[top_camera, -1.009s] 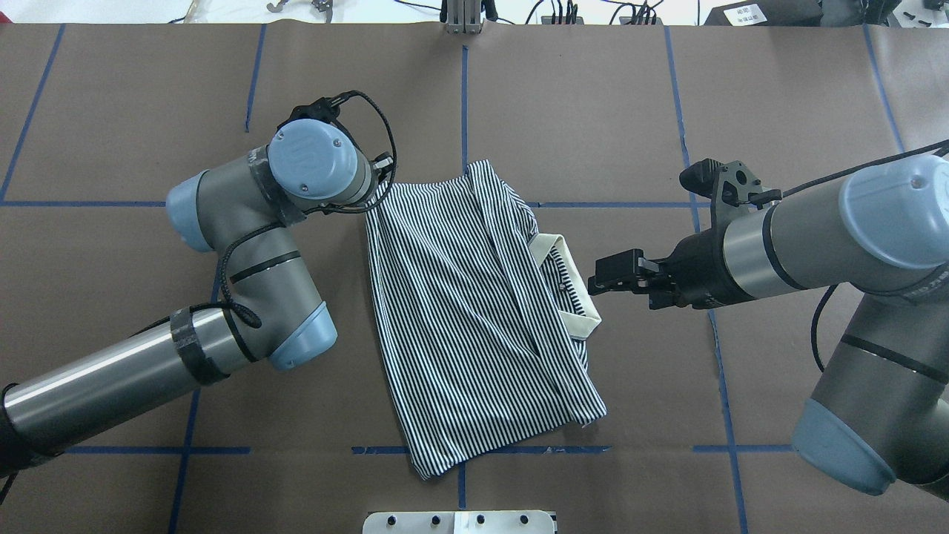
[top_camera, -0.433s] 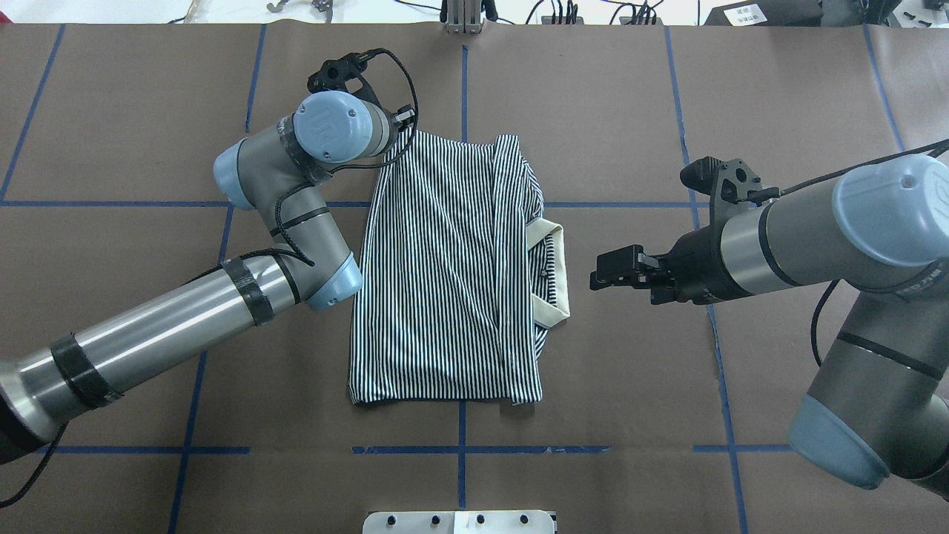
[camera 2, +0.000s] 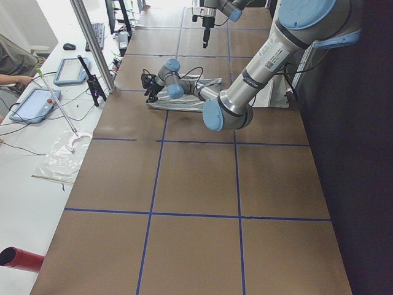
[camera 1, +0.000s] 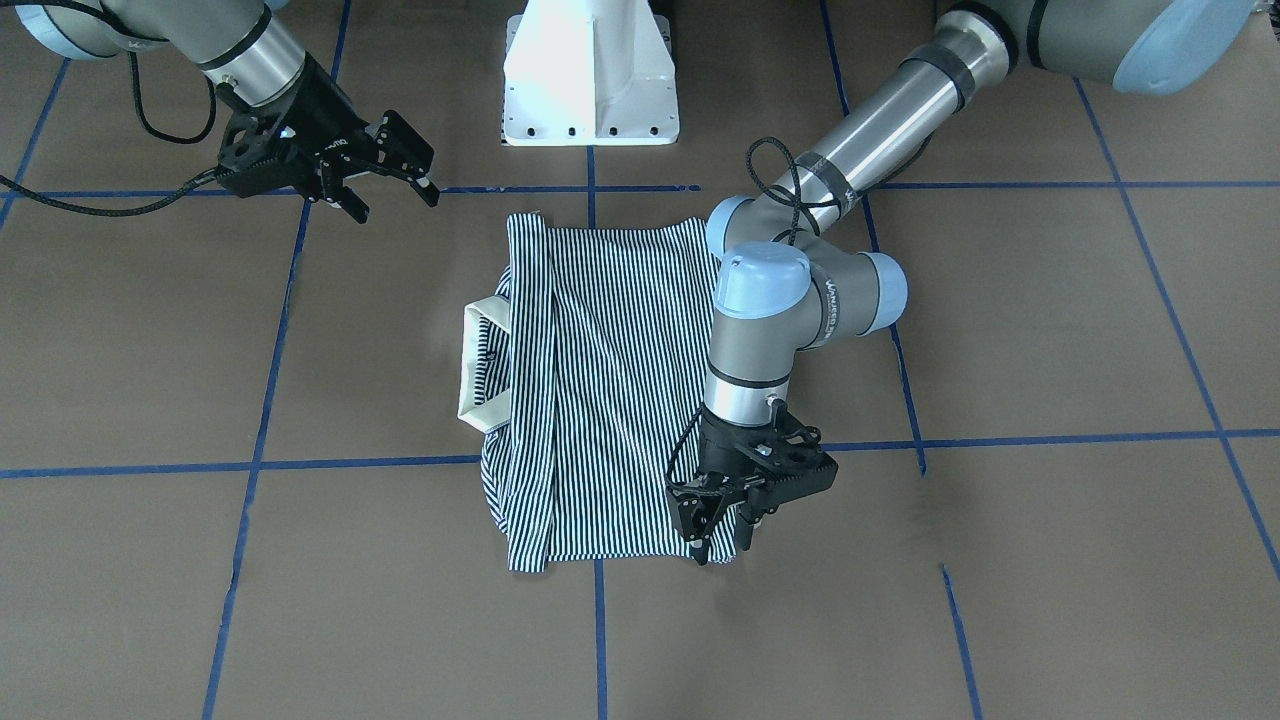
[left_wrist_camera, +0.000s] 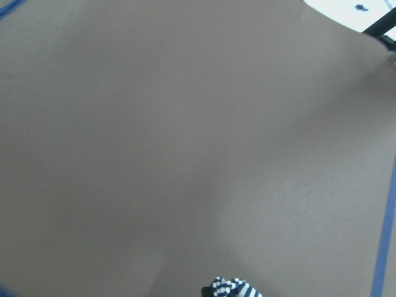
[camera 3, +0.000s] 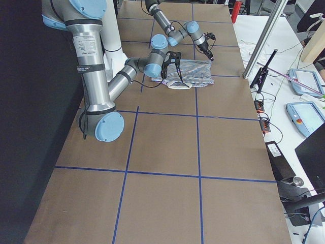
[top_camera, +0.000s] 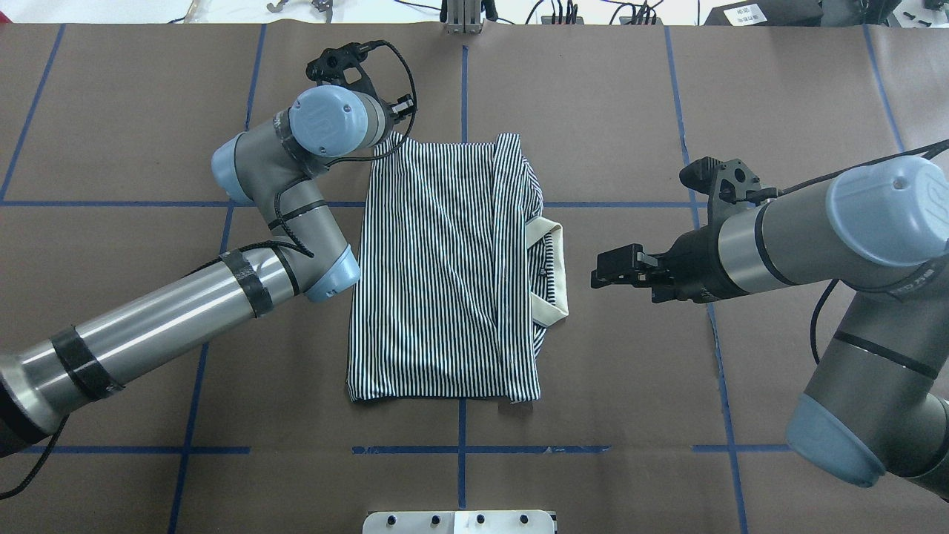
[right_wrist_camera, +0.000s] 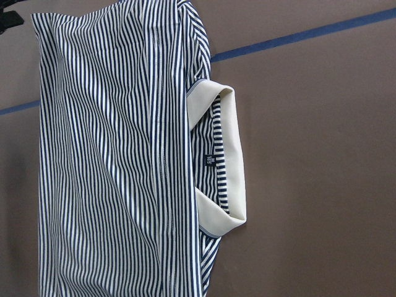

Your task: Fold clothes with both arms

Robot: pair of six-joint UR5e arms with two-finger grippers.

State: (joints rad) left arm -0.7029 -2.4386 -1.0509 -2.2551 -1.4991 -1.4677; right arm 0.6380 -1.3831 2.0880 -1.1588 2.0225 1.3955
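Note:
The striped polo shirt (top_camera: 445, 282) lies folded lengthwise on the brown table, cream collar (top_camera: 554, 274) pointing to my right. It also shows in the front view (camera 1: 600, 400) and fills the right wrist view (right_wrist_camera: 117, 161). My left gripper (camera 1: 722, 545) points down at the shirt's far left corner and is opening, having just let go of that corner; a bunched bit of striped cloth (left_wrist_camera: 232, 288) shows at the bottom of the left wrist view. My right gripper (top_camera: 602, 271) hovers open and empty, a short way to the right of the collar, apart from it.
The white pedestal base (camera 1: 590, 80) stands at the table's near edge. Blue tape lines (top_camera: 463, 449) cross the brown paper. A metal bracket (top_camera: 463, 22) sits at the far edge. Tablets and cables (camera 2: 37, 101) lie on a side bench beyond it.
My left gripper pulled the shirt's corner toward the far edge, turning and straightening the shirt until it lies square to the grid. My right gripper has stayed nearly still.

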